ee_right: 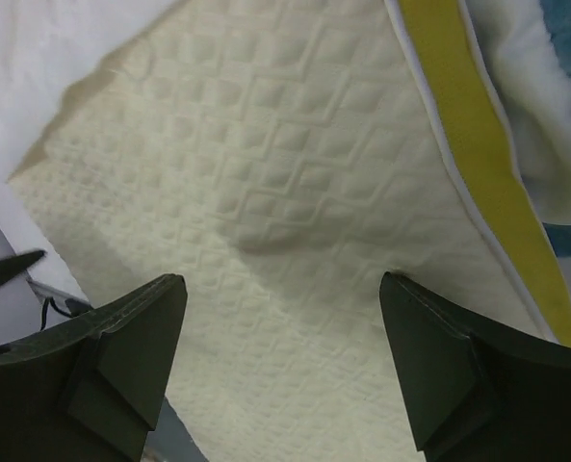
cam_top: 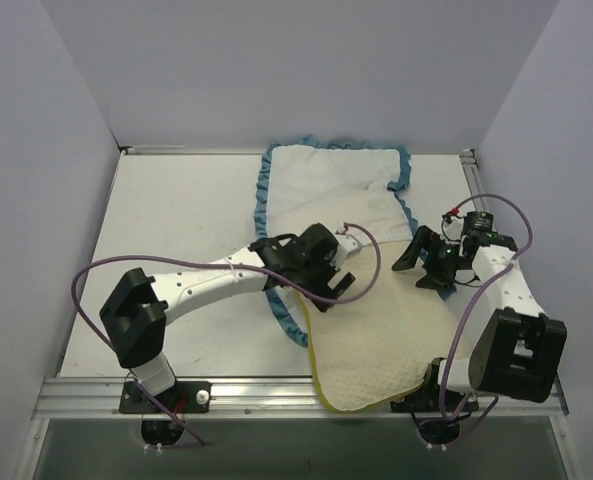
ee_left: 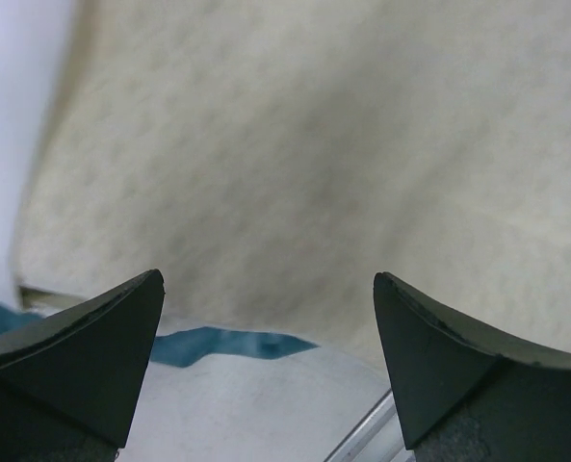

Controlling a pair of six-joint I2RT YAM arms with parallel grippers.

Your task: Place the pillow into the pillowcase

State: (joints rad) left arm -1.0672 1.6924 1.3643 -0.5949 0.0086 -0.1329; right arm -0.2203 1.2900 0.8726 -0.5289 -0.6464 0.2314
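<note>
Both my grippers are released, gripping nothing: left gripper (ee_left: 266,279) jaws wide above the pillow (cam_top: 376,340), right gripper (ee_right: 282,279) jaws apart over its dimpled face. Pillow lies near-right on the table (cam_top: 176,220), its far end under the near edge of the pillowcase (cam_top: 321,185), which is spread at far centre.
</note>
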